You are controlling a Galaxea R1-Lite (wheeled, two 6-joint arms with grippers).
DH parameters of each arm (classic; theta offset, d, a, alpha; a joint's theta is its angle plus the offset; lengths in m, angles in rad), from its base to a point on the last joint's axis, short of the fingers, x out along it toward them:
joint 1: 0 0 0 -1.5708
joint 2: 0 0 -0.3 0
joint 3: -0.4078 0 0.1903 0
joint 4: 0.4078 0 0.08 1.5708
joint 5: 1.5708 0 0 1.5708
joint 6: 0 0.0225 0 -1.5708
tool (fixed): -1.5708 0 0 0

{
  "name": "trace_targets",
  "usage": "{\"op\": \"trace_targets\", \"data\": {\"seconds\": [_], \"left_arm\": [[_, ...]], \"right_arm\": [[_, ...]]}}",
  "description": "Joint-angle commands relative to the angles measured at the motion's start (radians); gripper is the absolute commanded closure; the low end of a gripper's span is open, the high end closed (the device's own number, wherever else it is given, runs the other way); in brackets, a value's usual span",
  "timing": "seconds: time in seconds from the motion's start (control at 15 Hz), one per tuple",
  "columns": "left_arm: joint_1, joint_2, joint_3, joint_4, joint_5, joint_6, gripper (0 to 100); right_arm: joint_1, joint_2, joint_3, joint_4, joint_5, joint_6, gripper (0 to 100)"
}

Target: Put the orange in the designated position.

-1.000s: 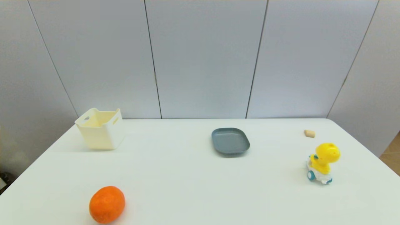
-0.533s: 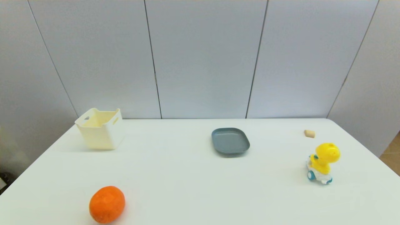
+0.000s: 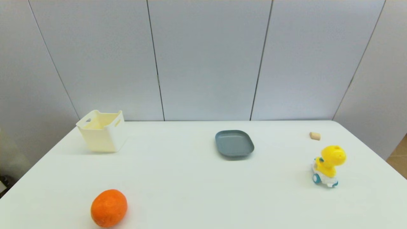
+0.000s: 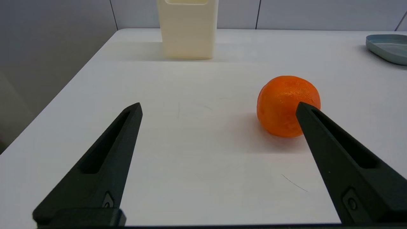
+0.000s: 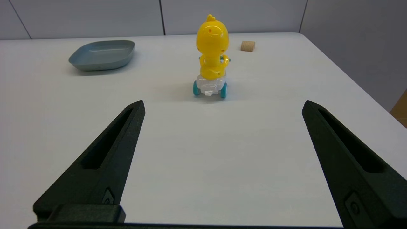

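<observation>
Orange-skinned and dimpled, the orange (image 3: 109, 208) lies on the white table (image 3: 190, 184) at its near left, well apart from the grey plate (image 3: 234, 143). Only the wrist views show the arms: the left gripper (image 4: 219, 108) is low, spread wide, the fruit just beyond one fingertip, while the right gripper (image 5: 222, 105), equally wide, faces the yellow dinosaur car (image 5: 211, 60).

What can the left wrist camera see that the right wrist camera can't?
Only the left wrist view shows the orange, lying on the table, the cream bin at the far edge, and the left gripper, jaws open. Only the right wrist view shows the yellow dinosaur toy car, the small tan block and the right gripper, jaws open. Both show the grey plate and the white table.
</observation>
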Motion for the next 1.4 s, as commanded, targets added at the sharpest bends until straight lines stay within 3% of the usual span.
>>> {"op": "trace_targets", "data": {"seconds": [0.07,0.33,0.6,0.93,1.13,1.4], "left_arm": [[0.000,0.093,-0.032,0.033,-0.003,-0.011,0],[-0.008,0.256,-0.250,0.213,-0.004,0.018,0],[-0.121,0.489,-0.460,0.328,-0.003,0.056,0],[-0.221,0.802,-0.624,0.375,-0.001,0.125,0],[-0.224,1.006,-0.730,0.386,-0.016,0.243,0],[-0.233,1.187,-0.802,0.424,-0.119,0.315,0]], "right_arm": [[0.000,0.000,0.000,0.000,0.000,0.000,0],[0.000,0.000,0.000,0.000,0.000,0.000,0],[0.000,0.001,0.000,0.000,0.000,0.000,0],[0.000,0.000,0.000,0.000,0.000,0.000,0],[0.000,0.000,0.000,0.000,0.000,0.000,0],[0.000,0.000,0.000,0.000,0.000,0.000,0]]}}
